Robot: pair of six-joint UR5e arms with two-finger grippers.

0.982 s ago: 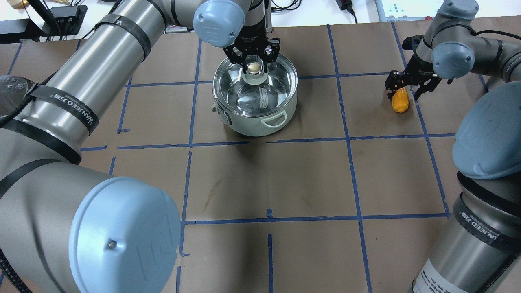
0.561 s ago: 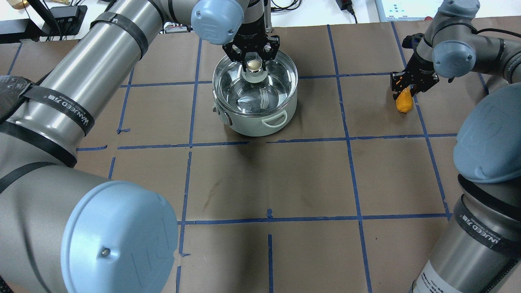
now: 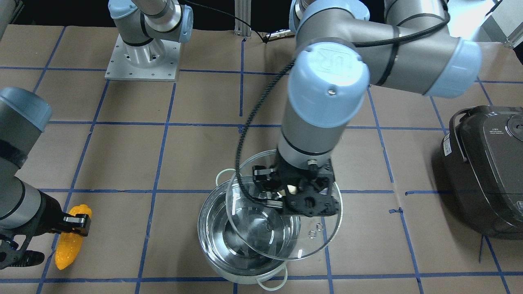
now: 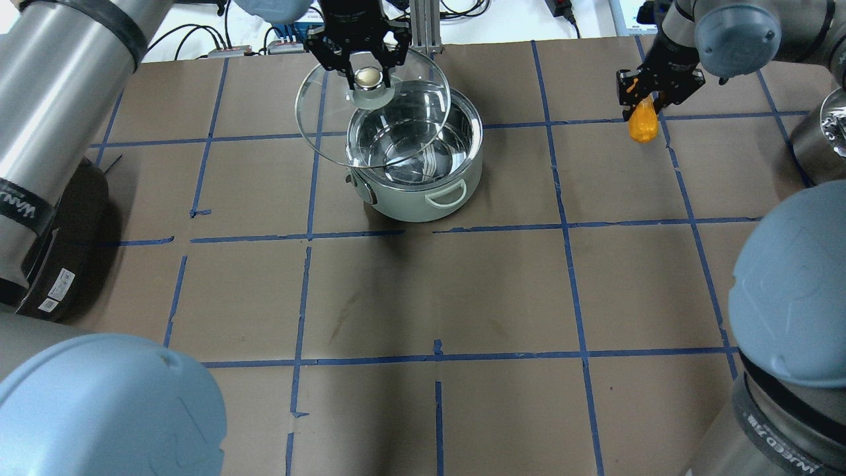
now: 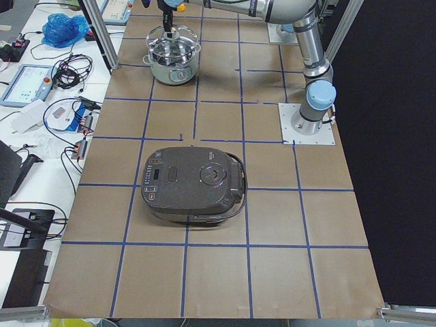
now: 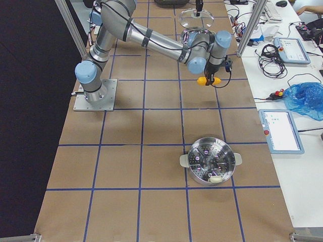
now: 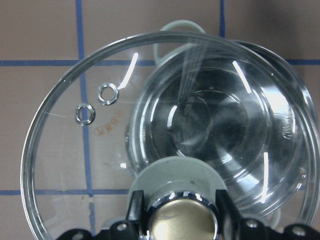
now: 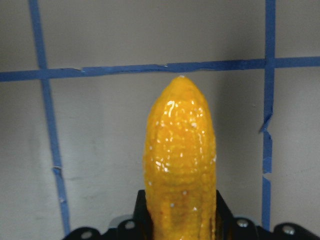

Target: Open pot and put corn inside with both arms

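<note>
Two grasps made

Front-facing view: the left hand (image 3: 292, 195) was clamped on the knob (image 3: 291, 188) of the clear round glass lid (image 3: 314, 245), held level above and half to the side of the round shiny stainless-steel pot (image 3: 220, 245). Overhead: the right hand (image 4: 642, 100) pinched the small yellow-orange plastic corn cob (image 4: 642, 127) by its thick end, above the brown tabletop (image 4: 462, 297), well apart from the pot. Wrist views: glass probably slick, breakable; cob light, stiff.

Bright, even light fell from above. White glare streaked the glass lid (image 7: 65, 160) and the pot (image 4: 396, 201); pinpoint highlights speckled the corn (image 8: 180, 150). A soft shadow lay beside the pot, toward the middle of the worktop (image 4: 462, 297). The lid's knob (image 7: 182, 222) looked slightly soft up close.
</note>
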